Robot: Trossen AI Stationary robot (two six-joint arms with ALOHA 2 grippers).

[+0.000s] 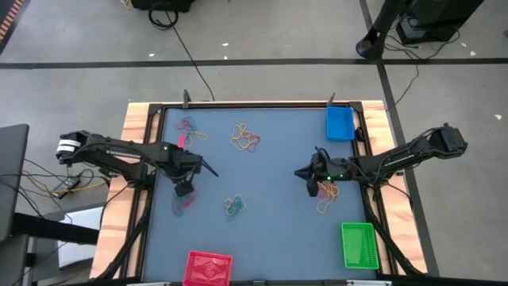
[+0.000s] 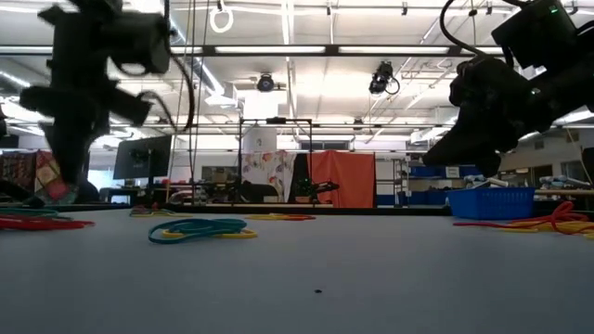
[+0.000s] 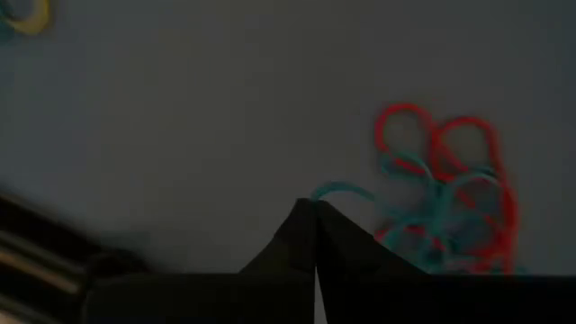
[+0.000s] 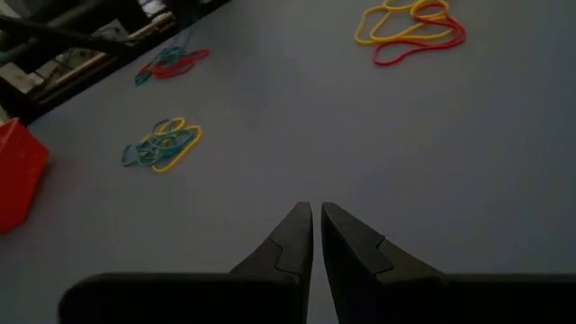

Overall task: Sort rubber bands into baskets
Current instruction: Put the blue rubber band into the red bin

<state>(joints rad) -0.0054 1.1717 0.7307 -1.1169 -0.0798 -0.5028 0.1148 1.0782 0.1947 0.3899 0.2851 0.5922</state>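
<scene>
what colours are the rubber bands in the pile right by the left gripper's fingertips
Red and teal-blue thin rubber bands, tangled together; the left wrist view shows them best.

From up here I read the middle of the table as open: a wide bare lane runs between my left end effector and my right end effector. Only the teal-and-yellow band clump lies in it, flat, with the yellow-and-red clump toward the far edge. The blue basket, green basket and red basket stand at the edges, clear of the lane.
</scene>
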